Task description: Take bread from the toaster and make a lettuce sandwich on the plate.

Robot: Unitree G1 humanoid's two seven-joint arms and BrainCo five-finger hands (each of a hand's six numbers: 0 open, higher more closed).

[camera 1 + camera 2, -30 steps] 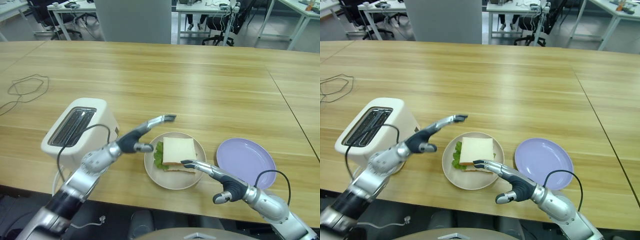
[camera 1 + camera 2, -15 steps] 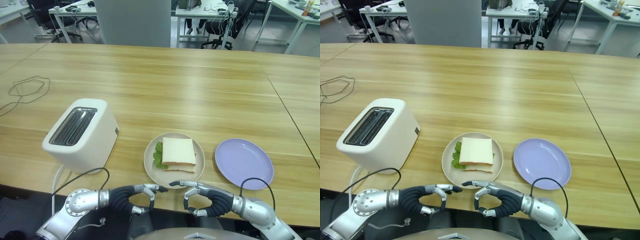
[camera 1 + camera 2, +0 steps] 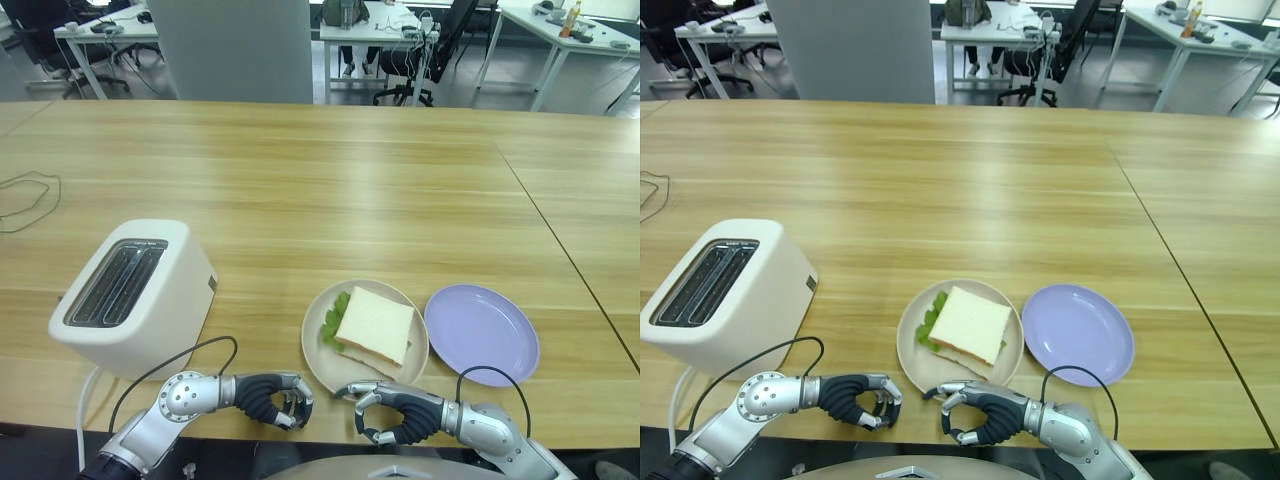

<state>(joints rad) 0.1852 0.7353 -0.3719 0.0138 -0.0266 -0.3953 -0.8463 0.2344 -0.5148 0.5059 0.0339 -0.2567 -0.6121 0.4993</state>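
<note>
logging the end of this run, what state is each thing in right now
toaster: upright, no bread sticking out
sandwich: assembled on beige plate, lettuce under top slice
purple plate: flat, beside beige plate
left hand: fingers curled, holding nothing
right hand: fingers curled, holding nothing

The toaster (image 3: 130, 295) is a cream-white box standing upright at the lower left of the frame, its two long dark slots facing up. The plate (image 3: 318, 362), round and beige, lies flat at lower centre, near the toaster but apart from it. On it rests the sandwich (image 3: 376, 325), square, white on top and turned slightly askew. Green lettuce (image 3: 332, 322) sticks out at its left edge.
</note>
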